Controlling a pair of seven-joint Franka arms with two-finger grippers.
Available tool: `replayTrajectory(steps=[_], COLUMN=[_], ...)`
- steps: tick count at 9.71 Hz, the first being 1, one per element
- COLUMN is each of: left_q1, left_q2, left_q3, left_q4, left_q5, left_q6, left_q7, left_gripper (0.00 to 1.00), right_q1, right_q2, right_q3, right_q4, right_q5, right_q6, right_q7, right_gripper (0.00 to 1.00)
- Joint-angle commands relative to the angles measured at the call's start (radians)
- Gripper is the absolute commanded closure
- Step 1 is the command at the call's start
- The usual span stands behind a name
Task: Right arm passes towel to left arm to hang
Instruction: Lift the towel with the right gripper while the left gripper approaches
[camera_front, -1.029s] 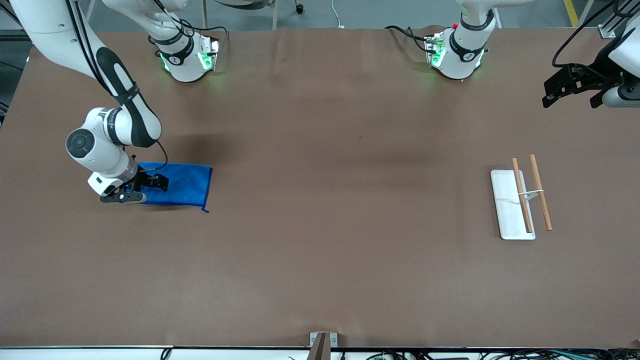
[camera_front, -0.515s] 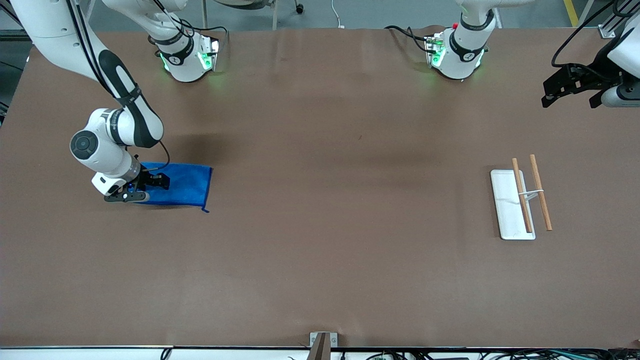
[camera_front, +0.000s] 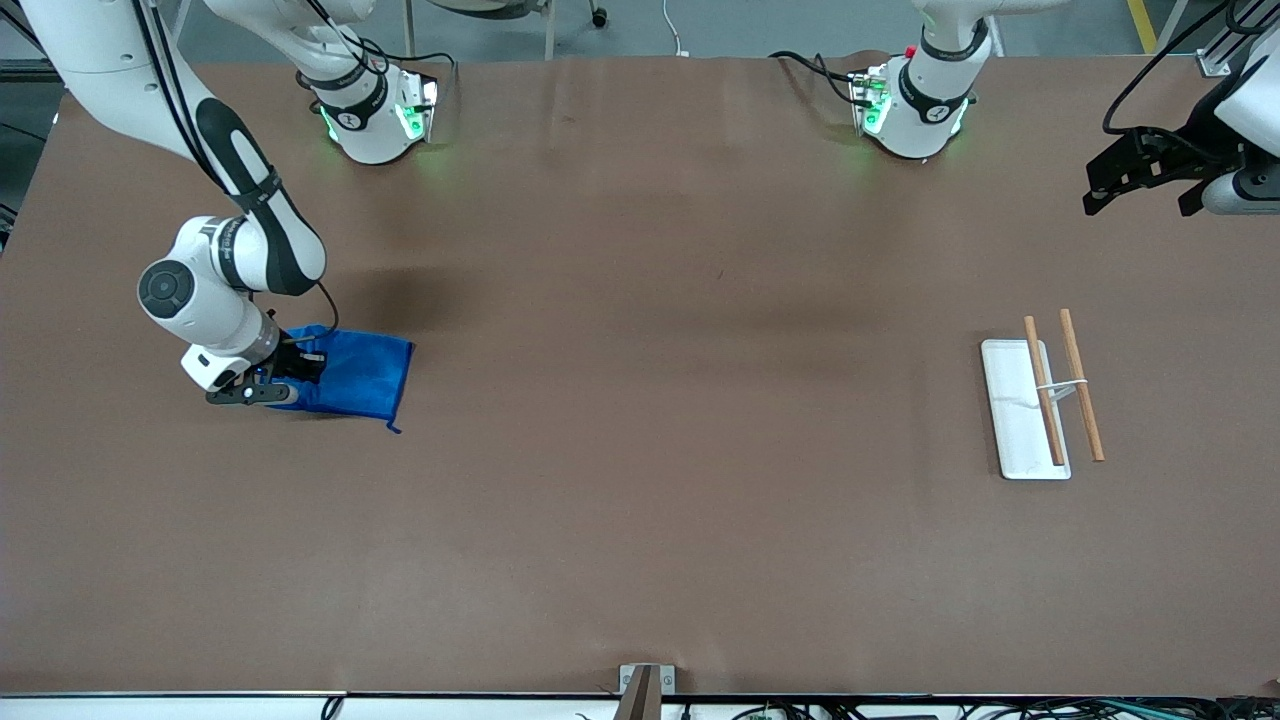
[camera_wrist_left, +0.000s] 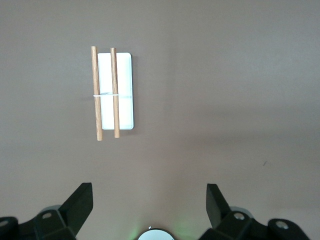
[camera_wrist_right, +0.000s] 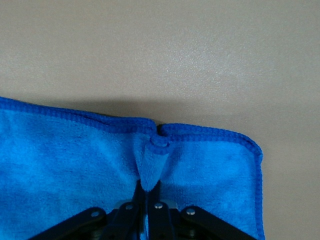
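Blue towel (camera_front: 355, 375): one, bright microfibre, darker stitched edge, flat at left centre of frame, a fold pinched up.
Right gripper (camera_front: 268, 378): jaws clamped on that fold (camera_wrist_right: 152, 170).
Rack (camera_front: 1040, 395): one white base, two wooden rods, right of frame.
Left gripper (camera_front: 1140, 185): upper right, waiting, jaws wide apart, holding nothing.

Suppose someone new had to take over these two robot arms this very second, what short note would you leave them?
Right gripper: down at the table near the right arm's end, shut on a pinched fold of the towel.
Left gripper: open, waiting in the air at the left arm's end.
Towel: on the table, bunched at the grip.
Rack: white base with two wooden rods, at the left arm's end.
Done: towel gripped.
Left: lift it, pass it to the left gripper, hang it on the rack.
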Motion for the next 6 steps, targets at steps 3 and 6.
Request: replayTrajectory(steps=[3,6], left_q1=[0.005,0.015], left_q2=[0.018,0.021], left_q3=[-0.004,0.004], left_q4=[-0.010,-0.025], left_q5=[-0.002,-0.079], left_q6=[-0.017,-0.020], left_q7=[0.009,0.012], left_gripper=[0.00,0.00], right_q1=[0.003,0.064], right_q2=[-0.102,-0.116], right_q3=[0.004,0.027], right_q4=[0.176,0.450], right_q5=[0.006,0.005], right_q6=[-0.380,-0.731], right_q7=[0.006,0.081], right_gripper=[1.00,1.00])
